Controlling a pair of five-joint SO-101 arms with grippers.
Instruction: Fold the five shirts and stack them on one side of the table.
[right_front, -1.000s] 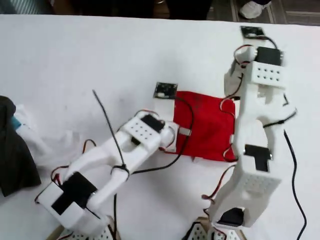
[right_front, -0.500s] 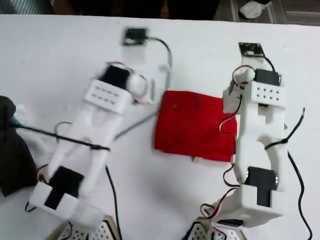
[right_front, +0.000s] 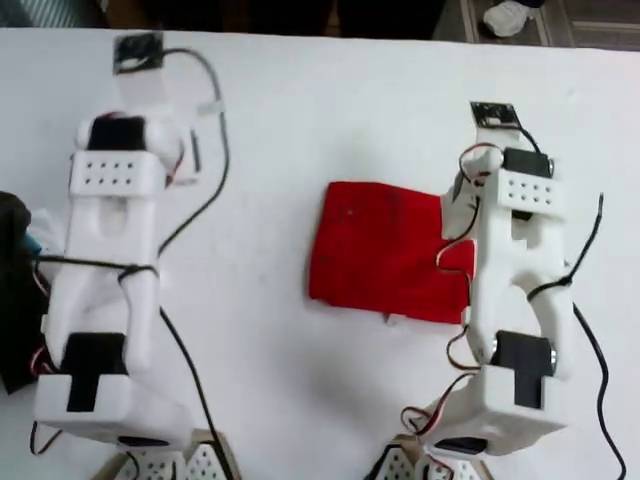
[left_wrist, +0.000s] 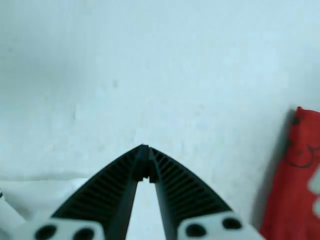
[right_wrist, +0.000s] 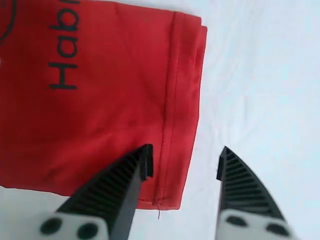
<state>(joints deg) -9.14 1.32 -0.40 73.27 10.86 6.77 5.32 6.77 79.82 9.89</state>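
White printed left arm (right_front: 100, 260) at frame left, right arm (right_front: 515, 290) at frame right, black servo blocks.
Dotted holes on shells, black and red cables (right_front: 226, 150); ribbed black tapered fingers (left_wrist: 185, 185) on white mounts.

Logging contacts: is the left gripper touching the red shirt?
Apart. In the left wrist view the shut left gripper hangs over white table, with the red shirt off to one side across a clear gap.
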